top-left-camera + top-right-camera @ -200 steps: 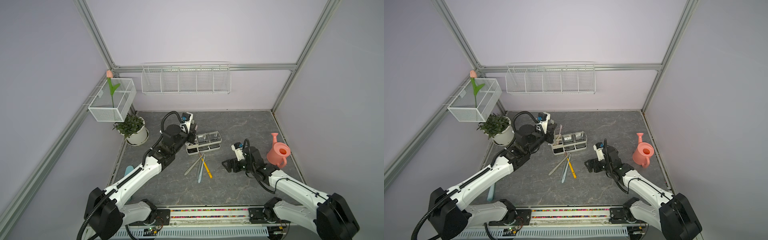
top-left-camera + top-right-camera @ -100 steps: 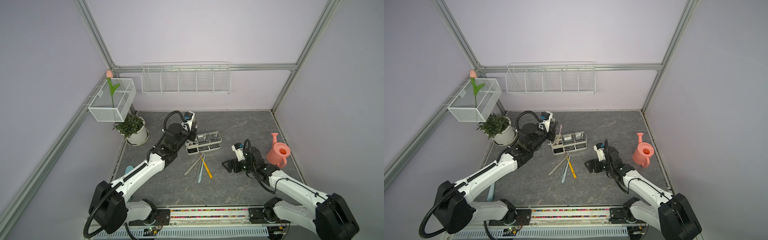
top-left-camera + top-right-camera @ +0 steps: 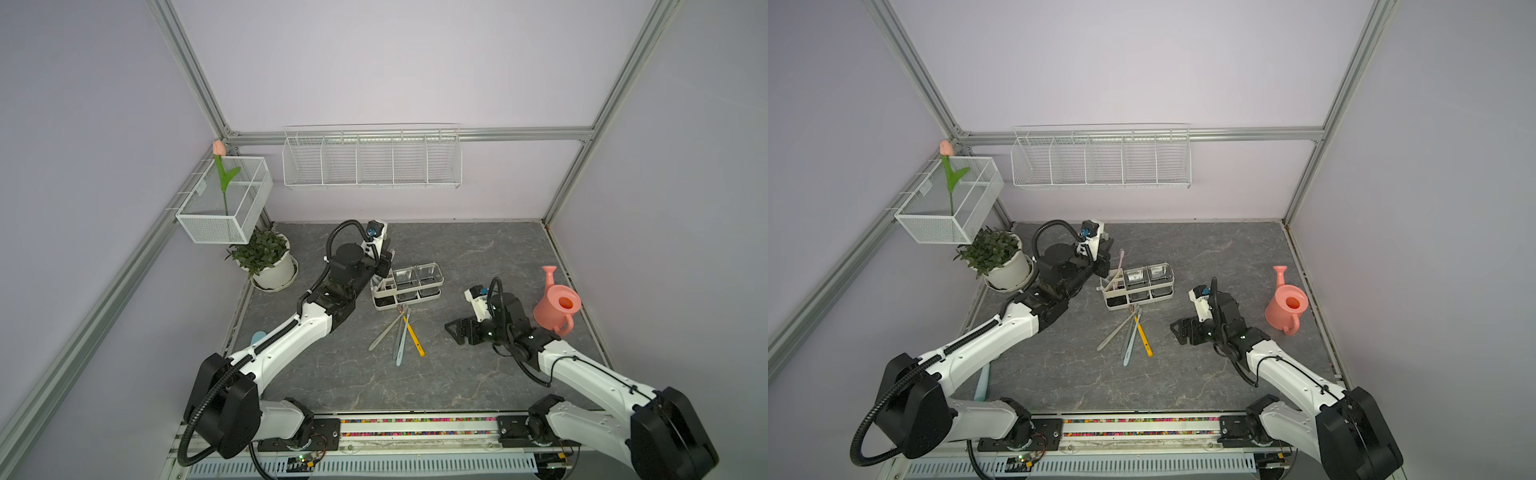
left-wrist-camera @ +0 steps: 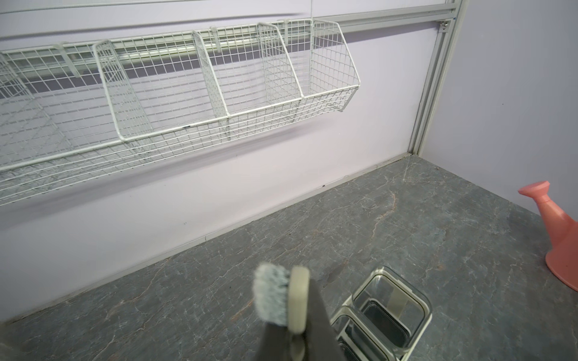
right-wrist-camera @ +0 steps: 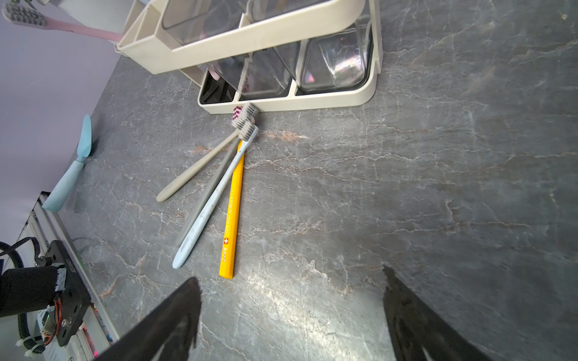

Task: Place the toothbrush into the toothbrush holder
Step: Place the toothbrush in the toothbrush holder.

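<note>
In both top views, the toothbrush holder [image 3: 386, 305] is seen on the grey table [image 3: 478, 257] just beside the left gripper [image 3: 384, 268], on the side toward the right gripper [image 3: 456, 330]. Four loose toothbrushes [image 3: 401, 332] are fanned out between the two grippers, their heads touching the holder's front base. A pink watering can [image 3: 555, 307] is set behind the right gripper's wrist, and a potted plant [image 3: 266, 259] behind the left arm. The toothbrush [image 3: 1121, 262] is held nearly upright, the left gripper clamped on its handle and its lower end in the cream end bin nearest that gripper. The left arm is stretched forward; the right arm is bent low, its jaws spread wide and empty over the table.

In the left wrist view, the grey-bristled head is seen past the closed fingers [image 4: 316, 331], with the clear cups [image 4: 391, 306] close beside them and a wire wall basket [image 4: 219, 93] far ahead.

In the right wrist view, the loose toothbrushes and holder are found ahead of the parted fingers [image 5: 175, 312]; a pale blue tool [image 5: 78, 156] is seen off to one side.
</note>
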Motion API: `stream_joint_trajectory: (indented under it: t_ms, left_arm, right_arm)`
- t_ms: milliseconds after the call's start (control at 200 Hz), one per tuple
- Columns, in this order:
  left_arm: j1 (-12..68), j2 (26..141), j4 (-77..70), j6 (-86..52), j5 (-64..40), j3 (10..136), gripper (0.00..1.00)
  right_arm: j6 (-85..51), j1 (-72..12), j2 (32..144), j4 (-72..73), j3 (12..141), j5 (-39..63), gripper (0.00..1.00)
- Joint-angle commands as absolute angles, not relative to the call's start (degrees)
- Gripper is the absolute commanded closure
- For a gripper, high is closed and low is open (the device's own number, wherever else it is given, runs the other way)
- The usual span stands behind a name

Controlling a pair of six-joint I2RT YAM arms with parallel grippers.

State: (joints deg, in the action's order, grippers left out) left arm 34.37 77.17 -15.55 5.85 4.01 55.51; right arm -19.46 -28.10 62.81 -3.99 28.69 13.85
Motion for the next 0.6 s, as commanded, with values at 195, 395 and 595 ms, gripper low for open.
stream_joint_trajectory:
  t_ms: [195, 395, 595]
  left_arm:
    - [32.5, 79.0, -19.6, 3.8, 1.6, 54.5, 1.00]
    - [32.2, 80.5, -20.2, 3.9, 1.4, 54.8, 1.00]
    - [31.8, 81.9, -20.9, 3.8, 1.5, 55.0, 1.00]
  right_arm:
    - [-19.3, -27.1, 63.1, -4.3, 28.1, 15.0, 0.07]
    - [-19.4, -26.9, 63.5, -4.0, 28.3, 15.6, 0.08]
    - [-19.4, -26.6, 63.8, -3.9, 28.4, 16.0, 0.08]
